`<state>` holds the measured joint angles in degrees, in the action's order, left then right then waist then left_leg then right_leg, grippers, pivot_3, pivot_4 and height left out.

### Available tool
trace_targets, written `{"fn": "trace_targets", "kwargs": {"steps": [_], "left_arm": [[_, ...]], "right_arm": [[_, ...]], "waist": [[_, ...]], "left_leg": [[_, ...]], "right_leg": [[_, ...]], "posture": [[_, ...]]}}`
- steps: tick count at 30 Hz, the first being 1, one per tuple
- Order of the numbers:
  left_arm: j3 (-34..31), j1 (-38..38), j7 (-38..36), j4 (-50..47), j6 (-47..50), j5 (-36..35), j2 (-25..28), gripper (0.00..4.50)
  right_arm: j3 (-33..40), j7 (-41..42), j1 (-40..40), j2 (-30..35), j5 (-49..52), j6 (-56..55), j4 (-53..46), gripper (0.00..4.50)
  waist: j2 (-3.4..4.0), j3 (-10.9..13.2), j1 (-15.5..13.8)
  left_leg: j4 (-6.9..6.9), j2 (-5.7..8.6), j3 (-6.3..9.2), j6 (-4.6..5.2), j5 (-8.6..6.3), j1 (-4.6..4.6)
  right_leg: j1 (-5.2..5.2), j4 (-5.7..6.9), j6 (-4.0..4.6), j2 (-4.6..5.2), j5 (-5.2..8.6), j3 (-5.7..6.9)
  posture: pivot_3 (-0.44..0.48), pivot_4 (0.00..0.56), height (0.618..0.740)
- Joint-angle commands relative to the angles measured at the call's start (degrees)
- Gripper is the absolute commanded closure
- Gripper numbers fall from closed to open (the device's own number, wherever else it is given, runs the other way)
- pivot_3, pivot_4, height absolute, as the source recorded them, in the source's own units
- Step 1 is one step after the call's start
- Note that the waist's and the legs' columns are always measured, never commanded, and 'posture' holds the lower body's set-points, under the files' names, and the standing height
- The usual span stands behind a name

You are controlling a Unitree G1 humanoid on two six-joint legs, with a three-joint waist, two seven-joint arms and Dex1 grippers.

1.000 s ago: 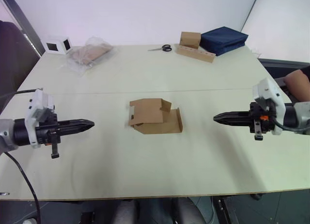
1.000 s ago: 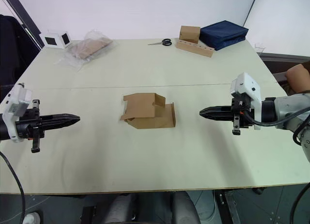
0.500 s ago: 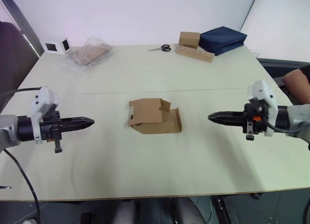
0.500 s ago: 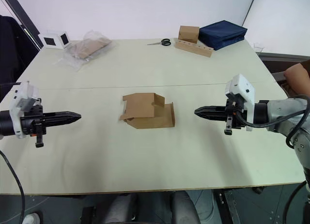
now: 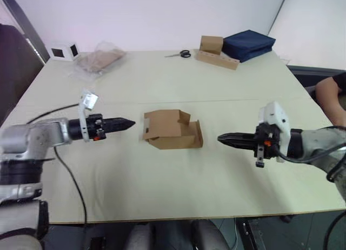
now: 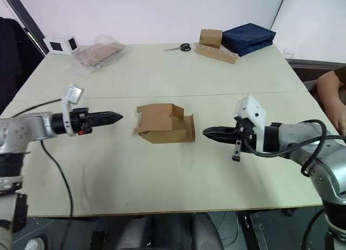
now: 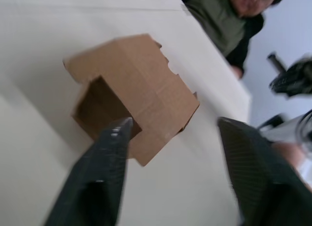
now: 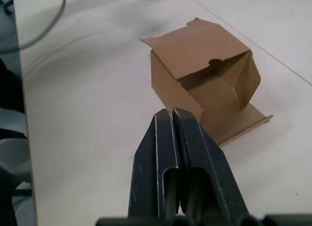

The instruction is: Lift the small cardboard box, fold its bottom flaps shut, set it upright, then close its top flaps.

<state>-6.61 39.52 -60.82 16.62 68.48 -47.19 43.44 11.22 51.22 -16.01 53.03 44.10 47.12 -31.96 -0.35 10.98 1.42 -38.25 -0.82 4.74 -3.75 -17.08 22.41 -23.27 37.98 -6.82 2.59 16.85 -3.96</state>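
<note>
**Two end effectors flanking an unlifted, flap-open box**

One small cardboard box [image 5: 172, 129] lying on its side on the pale surface [image 5: 162, 180], roughly mid-surface, not yet lifted. Both ends open: hollow interior facing the left end effector [image 5: 130, 123], and toward the right end effector [image 6: 208, 132] a top flap [image 8: 192, 45] raised like a roof, a side flap [image 8: 248, 79] angled outward, and a bottom flap [image 5: 186, 139] flat on the surface.

Left end effector just beside the box's left wall, fingers [image 7: 105, 157] spread wide in the left wrist view, holding nothing. Right end effector near the box's right side but apart from it, fingers [image 8: 180, 153] pressed together, holding nothing.

Probably very light and empty, so likely to skid across the smooth surface under a one-sided push. Corrugated walls stiff along the panels, yet likely to crush or go out of square under a hard squeeze; flaps hinged and floppy, poor for lifting. Best hold, by judgement: opposite walls near the corners, or one wall edge pinched through the open end, with the other end effector steadying the far side.
</note>
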Motion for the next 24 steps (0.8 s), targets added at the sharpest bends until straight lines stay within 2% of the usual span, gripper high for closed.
{"fn": "trace_targets", "kwargs": {"steps": [1, 7, 11, 24], "left_arm": [[2.67, 4.95, -3.39, 5.06, 2.15, 1.00, -0.56, 0.14], [6.81, 11.36, -5.77, 16.16, -1.06, 6.64, -4.10, 0.04], [9.75, 12.78, -9.09, 20.27, -3.45, 10.33, -5.22, 0.04], [9.00, 19.10, -11.73, 33.10, -9.55, 16.48, -14.50, 0.04]], "right_arm": [[0.72, -2.14, 0.43, -0.82, 0.38, -0.70, -2.73, 4.50], [1.70, -5.70, 2.77, -1.92, 0.86, -0.51, -5.48, 4.50], [2.19, -7.11, 3.73, -2.15, 1.21, -0.38, -6.67, 4.50], [2.03, -9.38, 3.26, -1.67, 1.87, 0.03, -7.72, 4.50]], "waist": [[0.00, 0.00, 0.15], [0.01, -0.01, -0.23], [0.00, -0.01, -0.23], [-0.02, -0.01, -0.34]], "left_leg": [[0.00, 0.00, 0.00, -0.01, 0.01, 0.00], [0.01, 0.01, 0.01, -0.15, 0.09, 0.00], [0.01, 0.01, 0.01, -0.15, 0.09, 0.00], [0.00, 0.06, 0.03, -0.18, 0.11, 0.02]], "right_leg": [[-0.01, 0.00, 0.00, 0.00, 0.00, 0.00], [0.00, 0.02, 0.01, 0.01, 0.00, 0.00], [0.00, 0.02, 0.01, 0.02, 0.01, 0.00], [0.02, 0.03, 0.00, 0.05, 0.00, 0.01]], "posture": [[0.000, 0.150, 0.740], [0.000, 0.150, 0.740], [0.000, 0.150, 0.740], [0.000, 0.150, 0.740]]}}
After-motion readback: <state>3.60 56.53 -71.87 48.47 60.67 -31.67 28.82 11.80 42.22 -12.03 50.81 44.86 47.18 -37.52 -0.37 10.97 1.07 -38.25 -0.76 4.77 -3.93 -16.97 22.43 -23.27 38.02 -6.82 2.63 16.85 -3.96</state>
